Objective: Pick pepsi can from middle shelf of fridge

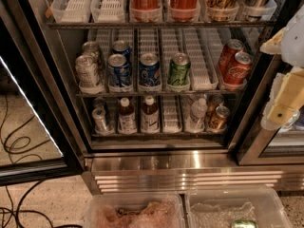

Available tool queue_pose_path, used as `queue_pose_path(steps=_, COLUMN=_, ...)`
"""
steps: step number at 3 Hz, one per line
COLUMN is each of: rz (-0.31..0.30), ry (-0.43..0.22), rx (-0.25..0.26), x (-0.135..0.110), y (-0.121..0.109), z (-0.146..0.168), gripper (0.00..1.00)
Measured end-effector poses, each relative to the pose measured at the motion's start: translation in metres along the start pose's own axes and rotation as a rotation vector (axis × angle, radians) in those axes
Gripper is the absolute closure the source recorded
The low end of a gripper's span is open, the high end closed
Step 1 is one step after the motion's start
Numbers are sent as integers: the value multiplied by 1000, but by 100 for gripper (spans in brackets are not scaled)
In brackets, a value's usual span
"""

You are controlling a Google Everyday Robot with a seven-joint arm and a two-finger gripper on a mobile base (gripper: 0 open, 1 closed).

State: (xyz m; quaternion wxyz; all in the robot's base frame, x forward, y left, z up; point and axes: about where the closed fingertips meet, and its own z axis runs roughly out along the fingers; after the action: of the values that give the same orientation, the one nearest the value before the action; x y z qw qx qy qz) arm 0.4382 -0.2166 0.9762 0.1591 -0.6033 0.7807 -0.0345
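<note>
The fridge (190,166) stands open in front of me. On its middle shelf (209,93) a blue pepsi can (149,71) stands at the front of the centre lane. A second blue can (118,71) stands just left of it, with a third (122,48) behind. A green can (179,69) is to the right, two red Coca-Cola cans (236,66) at the far right, silver cans (88,72) at the far left. My gripper (284,101) hangs at the right edge of the view, outside the fridge frame, well right of the cans and holding nothing.
Tall red and gold cans stand at the centre and right of the top rack. Small bottles (149,114) and cans sit on the bottom rack. The glass door (33,127) is swung open at left. Cables (19,198) lie on the floor. Two clear plastic bins (135,212) sit below; the right one holds a green can (243,223).
</note>
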Motion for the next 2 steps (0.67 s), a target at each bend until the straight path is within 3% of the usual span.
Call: queue_pose_path(steps=2, rz=-49, ry=-22, rx=50, x=-2, y=4, z=-2, gripper=0)
